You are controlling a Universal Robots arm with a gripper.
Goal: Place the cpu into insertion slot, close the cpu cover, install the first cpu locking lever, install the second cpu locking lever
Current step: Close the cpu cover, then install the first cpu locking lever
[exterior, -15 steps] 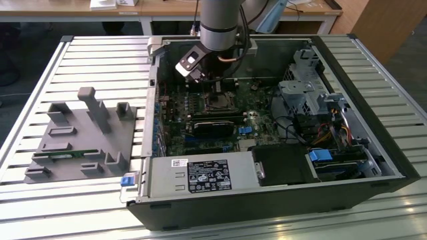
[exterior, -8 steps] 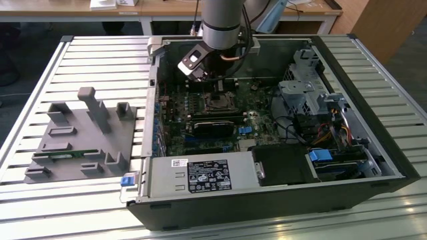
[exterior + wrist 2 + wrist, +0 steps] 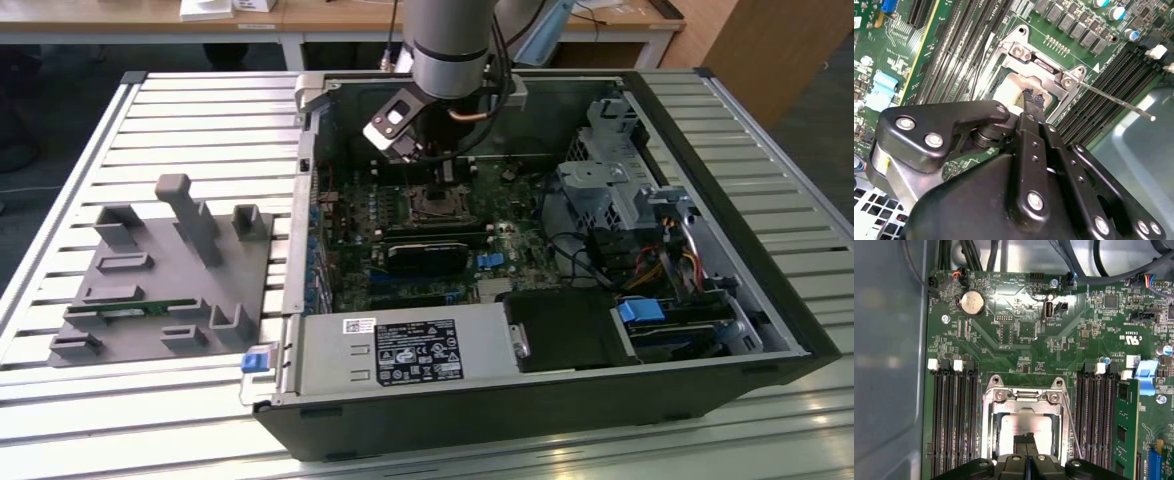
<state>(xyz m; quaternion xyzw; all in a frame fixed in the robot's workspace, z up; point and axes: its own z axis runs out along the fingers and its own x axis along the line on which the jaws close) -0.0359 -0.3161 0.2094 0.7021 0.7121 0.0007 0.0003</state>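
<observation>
Gripper (image 3: 1026, 438) is pinched narrow with nothing visible between its tips, and it points straight down at the chip (image 3: 1006, 427). In my exterior view it hangs over the far middle of the open computer case (image 3: 747, 300), directly above the socket (image 3: 434, 205). The chip is a pale, dull-silver square lying flat in the socket, with the cover frame (image 3: 1021, 401) around it. A thin lever rod (image 3: 1070, 425) runs along the frame's edge, near the tips. I cannot tell whether the tips touch the chip.
</observation>
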